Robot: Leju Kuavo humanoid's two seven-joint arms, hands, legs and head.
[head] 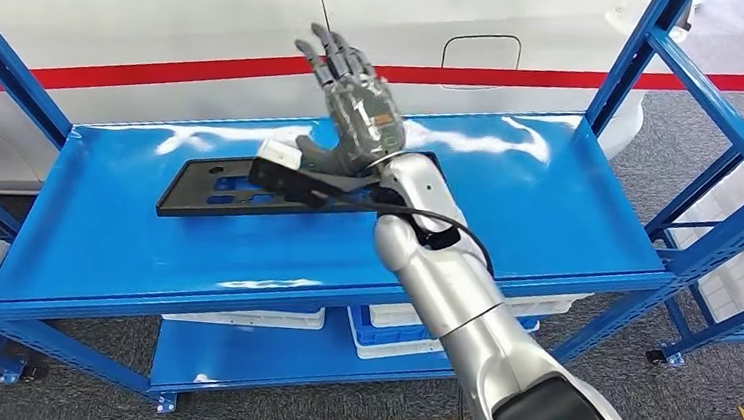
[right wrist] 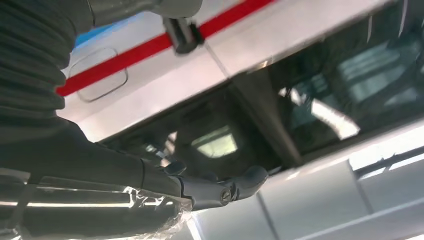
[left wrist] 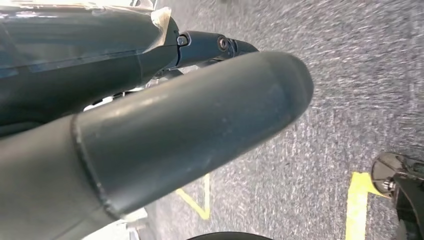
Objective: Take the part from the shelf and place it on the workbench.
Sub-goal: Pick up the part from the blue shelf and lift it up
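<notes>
Head view: right hand (head: pixel 356 103) above black part (head: pixel 249 188) on shelf (head: pixel 549 204); fingers (head: pixel 335 57) spread, holding nothing.

Part (head: pixel 219 188) lies flat on the shelf's (head: pixel 548 214) top deck, left of centre, long side running left-right. Right robot hand (head: pixel 356 108) is above the part's right end, arm coming in from lower right. Lower deck (head: pixel 236 360) under the top one carries bins (head: pixel 388 332). A vehicle (head: pixel 160 53) stands behind the shelf. Second rack (head: pixel 740 199) to the right.
</notes>
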